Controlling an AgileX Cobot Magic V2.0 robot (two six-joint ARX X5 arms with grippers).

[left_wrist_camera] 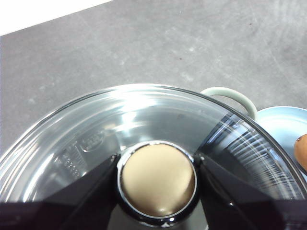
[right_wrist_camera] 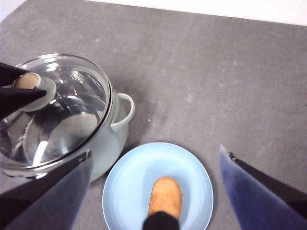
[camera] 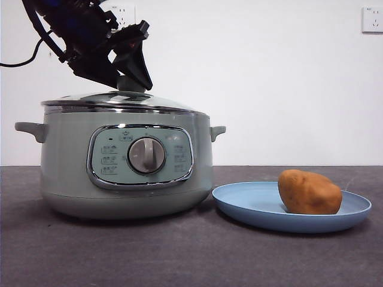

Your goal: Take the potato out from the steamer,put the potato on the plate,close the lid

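Against the white wall, the steamer [camera: 125, 161] is sitting beside the plate [camera: 251, 206] holding the potato [camera: 309, 192]. The left claw [left_wrist_camera: 157, 179] is gripping the lid [left_wrist_camera: 96, 139] by its knob directly beneath; the right claw [right_wrist_camera: 153, 201] is hanging open above the plate.

Left gripper [left_wrist_camera: 157, 178] over the glass lid [left_wrist_camera: 144, 120], its two black jaws standing one on each side of the knob [left_wrist_camera: 157, 178], close against its chrome collar. One pale-green side handle [left_wrist_camera: 230, 96] of the steamer projects beyond the lid's rim. Beside it, the edge of the light-blue plate [left_wrist_camera: 283, 125] and a sliver of the potato [left_wrist_camera: 302, 152]. Grey table [left_wrist_camera: 153, 48] beneath.
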